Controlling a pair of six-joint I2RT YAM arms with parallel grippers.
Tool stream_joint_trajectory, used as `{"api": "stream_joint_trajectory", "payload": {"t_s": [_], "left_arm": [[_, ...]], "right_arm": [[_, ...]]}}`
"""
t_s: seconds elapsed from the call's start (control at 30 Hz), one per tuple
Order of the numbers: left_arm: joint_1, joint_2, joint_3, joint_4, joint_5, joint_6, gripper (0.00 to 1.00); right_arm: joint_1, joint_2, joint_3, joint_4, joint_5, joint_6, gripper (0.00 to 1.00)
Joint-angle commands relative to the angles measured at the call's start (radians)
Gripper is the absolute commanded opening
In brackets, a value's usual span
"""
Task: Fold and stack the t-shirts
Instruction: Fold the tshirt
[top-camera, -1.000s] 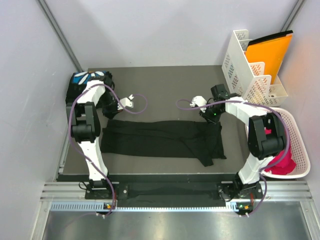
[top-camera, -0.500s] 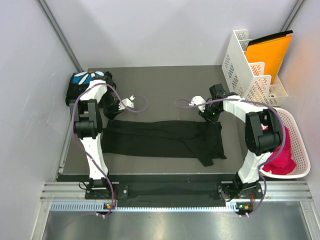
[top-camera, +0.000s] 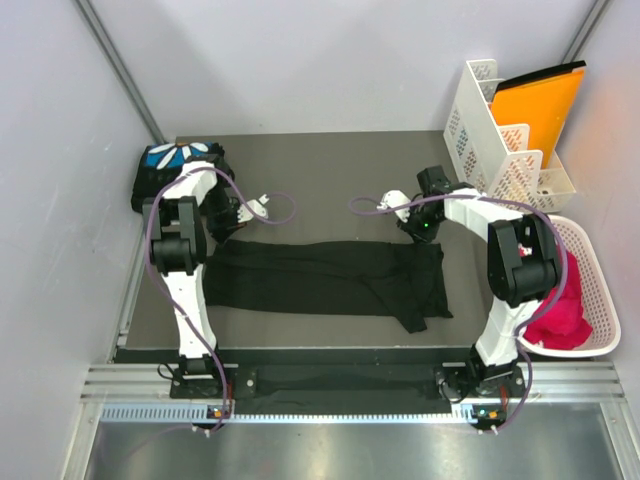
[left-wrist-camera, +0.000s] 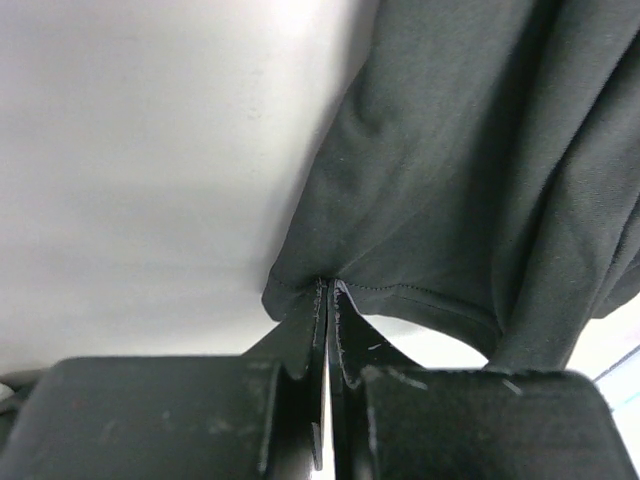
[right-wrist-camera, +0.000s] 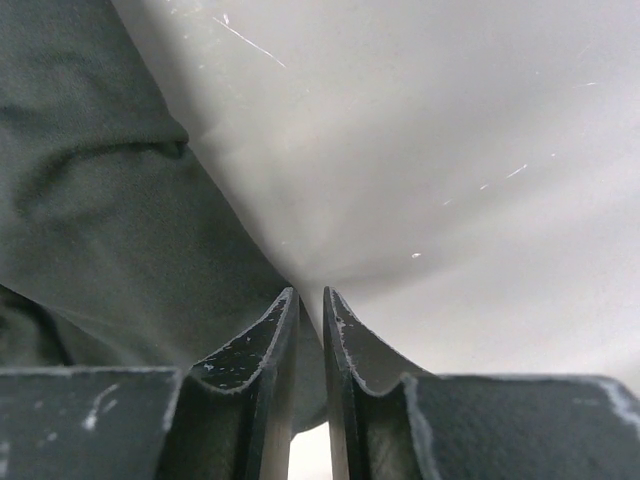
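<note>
Shirt (top-camera: 320, 278) flat on surface (top-camera: 330, 170); left pincer (left-wrist-camera: 328, 287) clenched on hem; right pincer (right-wrist-camera: 310, 297) nearly closed at shirt edge, grasp unclear.

both the left arm (top-camera: 188, 300) and right arm (top-camera: 500, 335) have white shells with black joints, and a purple cable (top-camera: 278, 201) loops off each. the right gripper (right-wrist-camera: 310, 300) has matt black fingers (right-wrist-camera: 250, 372), scuffed with pale scratches along their edges.
</note>
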Motion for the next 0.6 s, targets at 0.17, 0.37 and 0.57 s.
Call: {"api": "stream_joint_trajectory", "payload": {"t_s": [0.17,0.37,0.57], "left_arm": [[-0.011,-0.015,0.001,0.027,-0.008,-0.034,0.0],[-0.02,-0.016,-0.005,0.033,-0.011,-0.036,0.0],[-0.02,-0.016,-0.002,0.033,-0.014,-0.037,0.0]], "right_arm": [[-0.004,-0.067,0.031,-0.006,0.04,-0.041,0.14],[-0.001,-0.123,0.124,-0.11,-0.015,-0.005,0.13],[0.001,-0.14,0.135,-0.267,-0.11,-0.064,0.13]]}}
